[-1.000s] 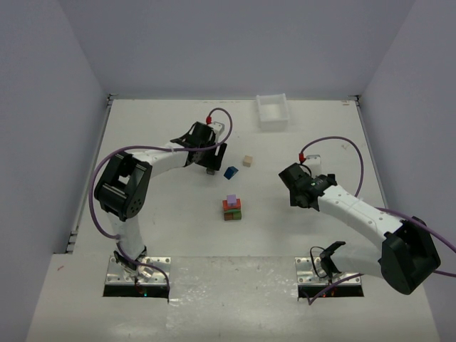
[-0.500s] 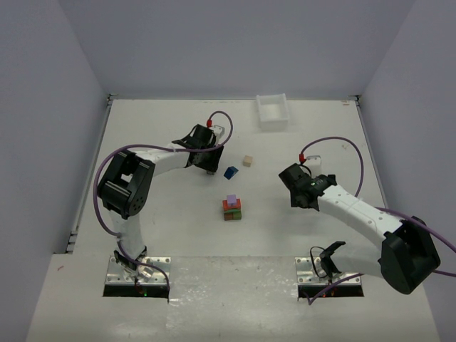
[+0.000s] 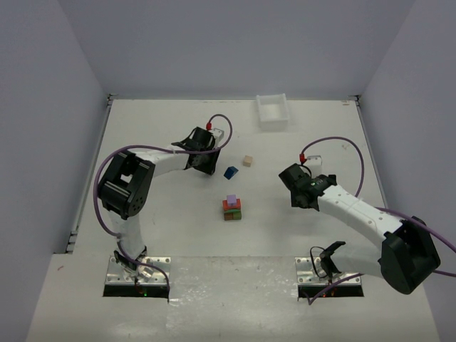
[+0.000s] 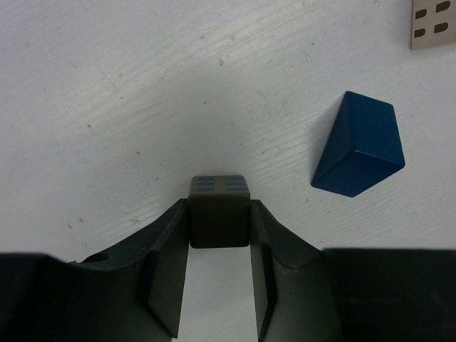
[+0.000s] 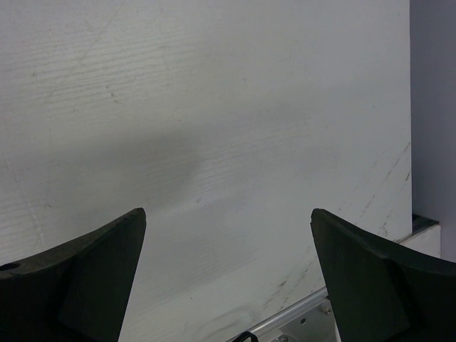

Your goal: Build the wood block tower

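Since the tower only goes up to a purple cube so far, sitting just below the centre of the overhead frame on red-orange over green/brown, I'd say this is the pickup of the next piece. The olive block is pinched between the fingers of the left tool, lower middle of the left wrist frame, so that tool is clamped on it. Can't tell if it's off the surface or not.

Next move, my guess: lift, carry it down-frame to the tower, and set it square on the purple cube without nudging that narrow stack.

The blue wedge lies to the right of the olive block, apart from it, and a beige block pokes in at the upper right corner. Both are loose.

The right tool is spread wide with nothing in it.

Overhead, the left arm covers the olive block completely, so only the wrist view proves the grip. The wrist view never shows the tower, though.
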Motion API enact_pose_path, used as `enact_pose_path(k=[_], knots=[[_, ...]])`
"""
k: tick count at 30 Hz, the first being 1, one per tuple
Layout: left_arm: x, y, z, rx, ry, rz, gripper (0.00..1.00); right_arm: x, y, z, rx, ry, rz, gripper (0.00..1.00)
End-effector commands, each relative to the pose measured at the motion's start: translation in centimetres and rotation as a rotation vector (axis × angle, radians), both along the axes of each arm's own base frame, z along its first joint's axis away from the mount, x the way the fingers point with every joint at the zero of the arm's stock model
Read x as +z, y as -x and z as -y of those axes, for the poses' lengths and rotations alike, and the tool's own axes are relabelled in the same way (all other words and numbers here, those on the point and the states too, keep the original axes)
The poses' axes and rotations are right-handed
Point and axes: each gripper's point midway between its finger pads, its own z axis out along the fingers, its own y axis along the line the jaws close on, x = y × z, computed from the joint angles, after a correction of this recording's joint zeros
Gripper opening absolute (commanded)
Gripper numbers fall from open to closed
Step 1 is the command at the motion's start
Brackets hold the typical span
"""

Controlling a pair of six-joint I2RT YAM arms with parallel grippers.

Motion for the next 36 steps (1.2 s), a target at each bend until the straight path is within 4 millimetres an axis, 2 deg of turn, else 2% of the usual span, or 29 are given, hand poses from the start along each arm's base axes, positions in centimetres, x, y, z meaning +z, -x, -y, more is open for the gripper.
enact_pose_path(k=[1, 5, 8, 11, 14, 17, 18, 21, 24, 26, 27, 32, 36], knots=[[4.6, -2.0, 0.2, -0.003, 0.027, 0.132, 0.02, 0.9, -0.3, 0.6, -0.038, 0.010, 0.055, 0.99], [8.1, -3.0, 0.8, -0.095, 0.028, 0.237, 0.00, 1.0, -0.2, 0.7, -0.032, 0.014, 0.056, 0.99], [11.3, -2.3, 2.7, -0.267, 0.082, 0.289, 0.00, 0.9, -0.2, 0.7, -0.024, 0.013, 0.049, 0.99], [14.1, -0.2, 4.3, -0.475, 0.137, 0.316, 0.00, 0.9, -0.2, 0.6, -0.017, 0.006, 0.048, 0.99], [15.8, 3.4, 5.1, -0.726, 0.160, 0.333, 0.00, 1.0, -0.2, 0.4, -0.005, -0.002, 0.046, 0.99], [16.5, 6.7, 4.7, -0.883, 0.147, 0.303, 0.00, 1.0, -0.2, 0.2, 0.001, -0.013, 0.046, 0.99], [17.0, 6.8, 4.8, -0.906, 0.141, 0.329, 0.00, 1.1, -0.2, 0.3, -0.001, -0.014, 0.048, 0.99], [18.4, 8.8, 4.5, -0.972, 0.123, 0.344, 0.00, 1.3, -0.2, 0.2, 0.000, -0.024, 0.056, 0.99], [18.3, 11.6, 5.0, -1.028, 0.115, 0.302, 0.00, 1.5, -0.2, 0.1, 0.001, -0.036, 0.064, 0.99], [18.0, 13.8, 6.5, -1.082, 0.108, 0.281, 0.00, 1.6, -0.2, 0.0, 0.001, -0.042, 0.066, 0.99], [17.9, 14.3, 6.9, -1.091, 0.110, 0.275, 0.00, 1.6, -0.2, 0.0, 0.000, -0.043, 0.065, 0.99], [18.4, 14.7, 8.0, -1.075, 0.174, 0.221, 0.00, 1.3, 0.1, 0.0, -0.003, -0.044, 0.051, 0.99], [17.5, 14.8, 8.6, -1.086, 0.175, 0.181, 0.00, 1.2, 0.2, 0.1, -0.006, -0.044, 0.046, 0.99]])
